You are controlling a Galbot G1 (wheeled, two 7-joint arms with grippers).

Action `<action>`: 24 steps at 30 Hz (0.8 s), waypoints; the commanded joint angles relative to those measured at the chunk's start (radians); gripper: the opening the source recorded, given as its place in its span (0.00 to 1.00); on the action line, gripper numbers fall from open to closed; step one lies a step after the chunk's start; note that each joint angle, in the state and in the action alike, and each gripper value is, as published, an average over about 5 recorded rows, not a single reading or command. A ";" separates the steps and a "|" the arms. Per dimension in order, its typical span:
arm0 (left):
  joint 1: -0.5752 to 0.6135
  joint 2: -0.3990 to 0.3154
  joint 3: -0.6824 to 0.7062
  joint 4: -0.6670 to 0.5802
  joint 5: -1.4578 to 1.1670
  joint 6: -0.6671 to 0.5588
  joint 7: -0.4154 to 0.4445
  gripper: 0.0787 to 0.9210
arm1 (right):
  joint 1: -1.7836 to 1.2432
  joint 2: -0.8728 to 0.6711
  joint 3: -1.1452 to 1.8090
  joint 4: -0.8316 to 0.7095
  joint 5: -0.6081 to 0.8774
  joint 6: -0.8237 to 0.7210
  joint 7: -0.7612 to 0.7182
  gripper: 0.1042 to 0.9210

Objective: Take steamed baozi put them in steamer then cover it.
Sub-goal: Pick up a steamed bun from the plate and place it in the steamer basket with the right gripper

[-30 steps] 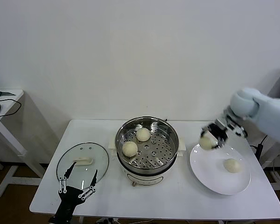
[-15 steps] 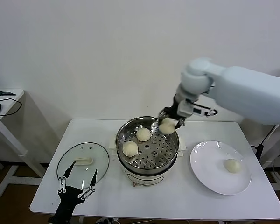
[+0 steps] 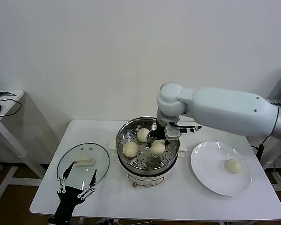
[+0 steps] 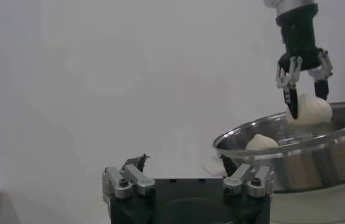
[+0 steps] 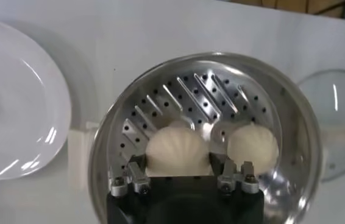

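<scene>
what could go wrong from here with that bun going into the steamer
The right gripper holds a baozi at about rim height over the steamer, above the two buns already there; releasing carelessly might squash or nudge them. One bun is left on the plate, so covering now would be premature. The cover lies by the left gripper, near the table edge, where a bump might slide it off.

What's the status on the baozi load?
Right gripper shut on third baozi, at about rim height over steamer. Left gripper open, parked by the cover. One baozi left on plate. Nothing blocking.
</scene>
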 commanded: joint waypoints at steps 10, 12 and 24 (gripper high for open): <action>0.001 -0.002 -0.006 0.014 0.015 -0.014 -0.001 0.88 | -0.101 0.056 0.009 -0.014 -0.088 0.086 0.016 0.72; 0.000 -0.002 -0.006 0.016 0.015 -0.015 -0.001 0.88 | -0.105 0.057 0.011 -0.016 -0.088 0.092 0.014 0.72; -0.001 -0.006 -0.002 0.019 0.015 -0.016 -0.001 0.88 | -0.109 0.047 0.025 -0.018 -0.090 0.095 0.020 0.87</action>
